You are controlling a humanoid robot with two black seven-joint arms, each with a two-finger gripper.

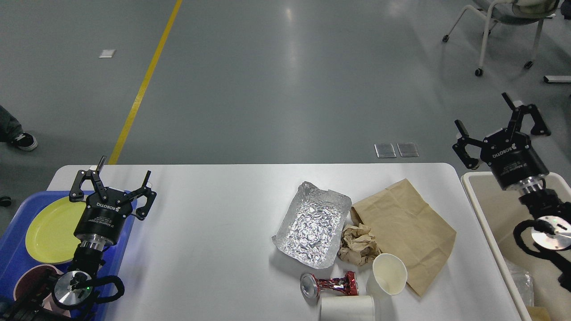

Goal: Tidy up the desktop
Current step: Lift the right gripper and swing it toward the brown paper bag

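Observation:
The white desktop [214, 232] holds a crumpled foil tray [312, 223], a flat brown paper bag [406, 227], a ball of crumpled brown paper [359, 244], an upright paper cup [389, 275], a crushed red can [330, 285] and a white cup [347, 308] lying on its side at the front edge. My left gripper [117, 178] is open and empty over the blue tray's right edge. My right gripper [495, 120] is open and empty, raised beyond the table's right end, above the beige bin's far left corner.
The blue tray [127, 236] at the left end holds a yellow plate [49, 227] and a pink cup [31, 278]. The beige bin [484, 214] stands along the right end with clear plastic [519, 281] inside. A wheeled chair [508, 26] stands far back right.

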